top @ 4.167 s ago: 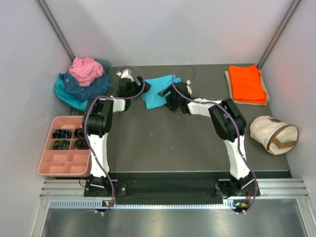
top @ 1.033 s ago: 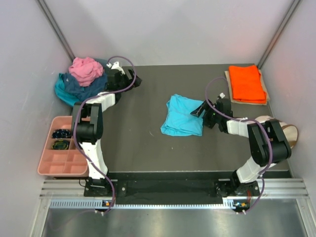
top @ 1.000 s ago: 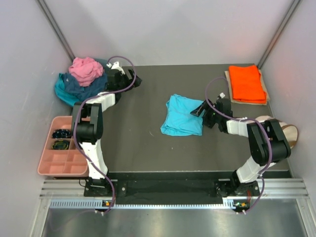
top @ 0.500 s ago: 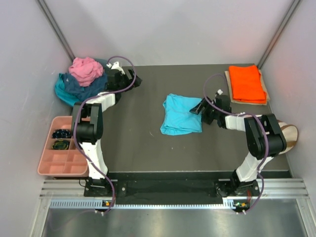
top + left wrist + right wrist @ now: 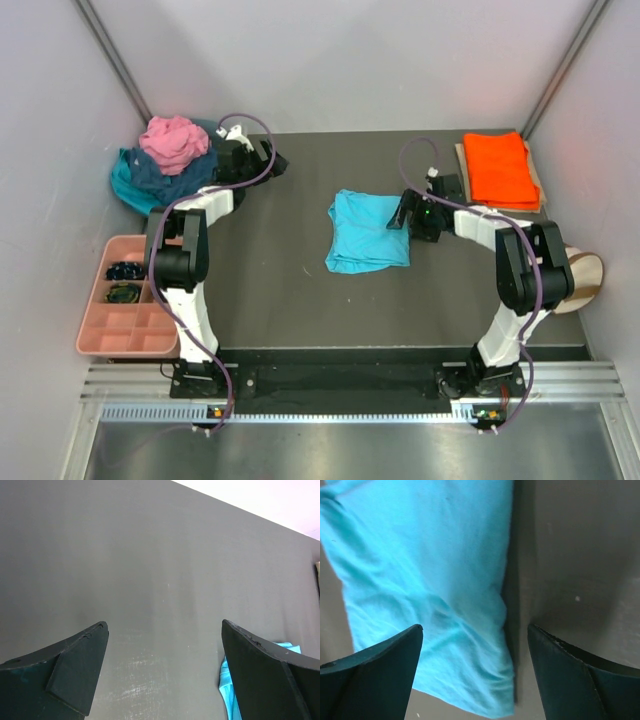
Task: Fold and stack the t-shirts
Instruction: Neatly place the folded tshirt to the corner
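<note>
**Watch the fold on the turquoise shirt's right edge**

The folded bright turquoise cloth t-shirt (image 5: 366, 232) lies flat in the middle of the dark grey tabletop (image 5: 280, 290). It is well apart from the folded orange cloth t-shirt (image 5: 499, 168) at the far right corner, where the stack seems meant to grow.

Your main risk is a shallow pinch. If you close on the top layer alone at that right edge, the fold will likely fall open as you lift. A drag across the tabletop could also bunch the cloth. Setting it down off-square on the orange one would leave a crooked stack.

The right fingers (image 5: 375, 670) stand wide apart just above the turquoise shirt's edge, straddling it and gripping nothing. Whether they touch the cloth, you cannot tell.

The left fingers (image 5: 75, 665) are spread fully and empty over bare tabletop, beside the heap of pink, navy and teal cloth shirts (image 5: 168, 160).
</note>
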You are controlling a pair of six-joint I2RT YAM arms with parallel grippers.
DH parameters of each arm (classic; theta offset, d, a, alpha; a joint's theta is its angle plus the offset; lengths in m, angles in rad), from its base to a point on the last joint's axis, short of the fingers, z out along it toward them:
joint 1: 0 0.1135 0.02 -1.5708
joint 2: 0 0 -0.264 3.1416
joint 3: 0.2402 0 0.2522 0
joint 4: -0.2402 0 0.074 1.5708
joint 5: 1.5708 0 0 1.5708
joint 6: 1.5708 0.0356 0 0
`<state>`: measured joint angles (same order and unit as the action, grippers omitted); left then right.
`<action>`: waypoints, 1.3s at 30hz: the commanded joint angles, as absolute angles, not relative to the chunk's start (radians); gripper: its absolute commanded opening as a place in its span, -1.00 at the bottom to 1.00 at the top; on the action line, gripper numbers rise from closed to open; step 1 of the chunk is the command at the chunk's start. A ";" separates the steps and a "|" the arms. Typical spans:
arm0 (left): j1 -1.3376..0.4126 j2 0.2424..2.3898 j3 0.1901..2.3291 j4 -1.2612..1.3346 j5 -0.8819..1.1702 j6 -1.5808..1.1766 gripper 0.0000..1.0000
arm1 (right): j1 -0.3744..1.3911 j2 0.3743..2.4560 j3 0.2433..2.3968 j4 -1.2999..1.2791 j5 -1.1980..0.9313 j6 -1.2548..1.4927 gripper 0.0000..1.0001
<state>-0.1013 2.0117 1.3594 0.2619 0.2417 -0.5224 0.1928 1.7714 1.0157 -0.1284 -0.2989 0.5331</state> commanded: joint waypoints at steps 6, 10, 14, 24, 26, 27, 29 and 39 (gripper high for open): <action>-0.098 2.019 1.368 0.333 0.271 -0.549 0.98 | 0.181 1.833 1.068 -0.405 -0.216 0.359 0.74; -0.098 2.016 1.367 0.336 0.273 -0.549 0.98 | 0.179 1.871 1.086 -0.393 -0.346 0.324 0.74; -0.098 2.005 1.353 0.336 0.270 -0.546 0.98 | 0.179 1.902 1.078 -0.332 -0.472 0.321 0.74; -0.098 2.000 1.350 0.331 0.267 -0.543 0.98 | 0.179 1.971 1.098 -0.252 -0.659 0.359 0.73; -0.098 1.999 1.348 0.331 0.267 -0.541 0.98 | 0.179 1.982 1.080 -0.212 -0.705 0.394 0.72; -0.098 1.999 1.347 0.331 0.265 -0.543 0.98 | 0.179 1.983 1.072 -0.171 -0.721 0.408 0.72; -0.098 1.997 1.344 0.331 0.264 -0.541 0.98 | 0.179 1.993 1.049 -0.141 -0.755 0.443 0.72; -0.098 2.006 1.348 0.339 0.278 -0.551 0.98 | 0.181 1.953 0.937 0.018 -0.666 0.595 0.40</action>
<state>-0.1013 2.0121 1.3479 0.2718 0.2581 -0.5480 0.1741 1.9266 1.0229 0.0063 -0.8097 0.5358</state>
